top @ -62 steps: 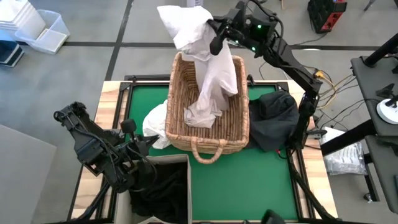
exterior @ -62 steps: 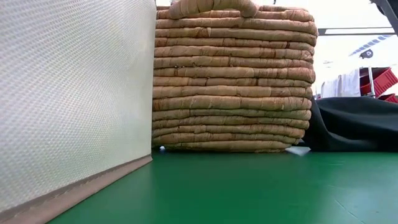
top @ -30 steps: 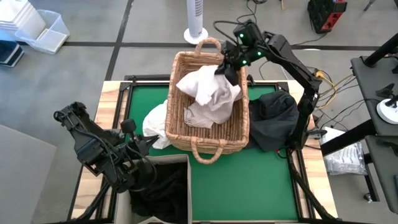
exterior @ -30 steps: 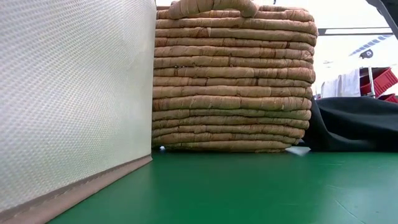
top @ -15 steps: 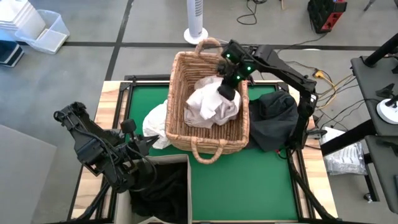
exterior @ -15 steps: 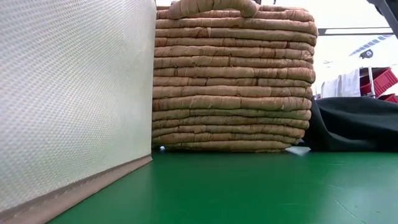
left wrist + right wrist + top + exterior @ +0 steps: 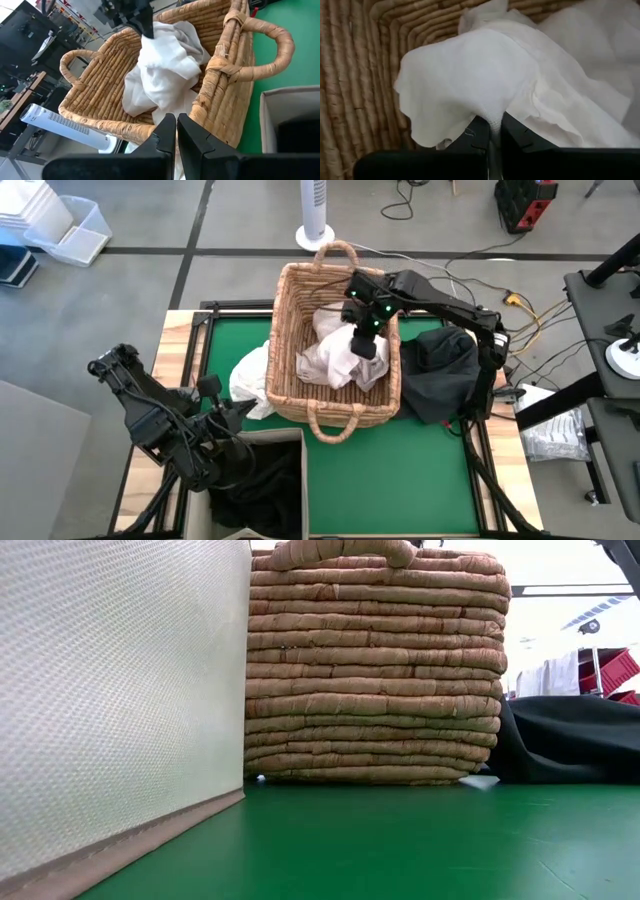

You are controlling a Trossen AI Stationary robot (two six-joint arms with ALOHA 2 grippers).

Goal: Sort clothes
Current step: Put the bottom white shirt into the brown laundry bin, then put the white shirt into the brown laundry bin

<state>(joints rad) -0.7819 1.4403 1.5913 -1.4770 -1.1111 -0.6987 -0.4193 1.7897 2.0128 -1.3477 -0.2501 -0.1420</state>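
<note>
Fabric is bunching between the pinched-together fingers of my right tool (image 7: pixel 365 345), which is holding a white garment (image 7: pixel 335 360) low inside the wicker basket (image 7: pixel 290 300) at the far middle of the worktop (image 7: pixel 400 470), presumably because whites belong there. My left tool (image 7: pixel 176 132) is waiting fully closed and empty at the near left, beside the beige bin (image 7: pixel 110 700), while a dark garment (image 7: pixel 440 375) is lying just right of the basket.

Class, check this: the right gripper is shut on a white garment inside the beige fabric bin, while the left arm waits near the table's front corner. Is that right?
Not quite. The right gripper is shut on the white garment inside the wicker basket, not the beige fabric bin, as the high view and right wrist view show. The rest stands: the left arm waits near the table's front corner.
</note>
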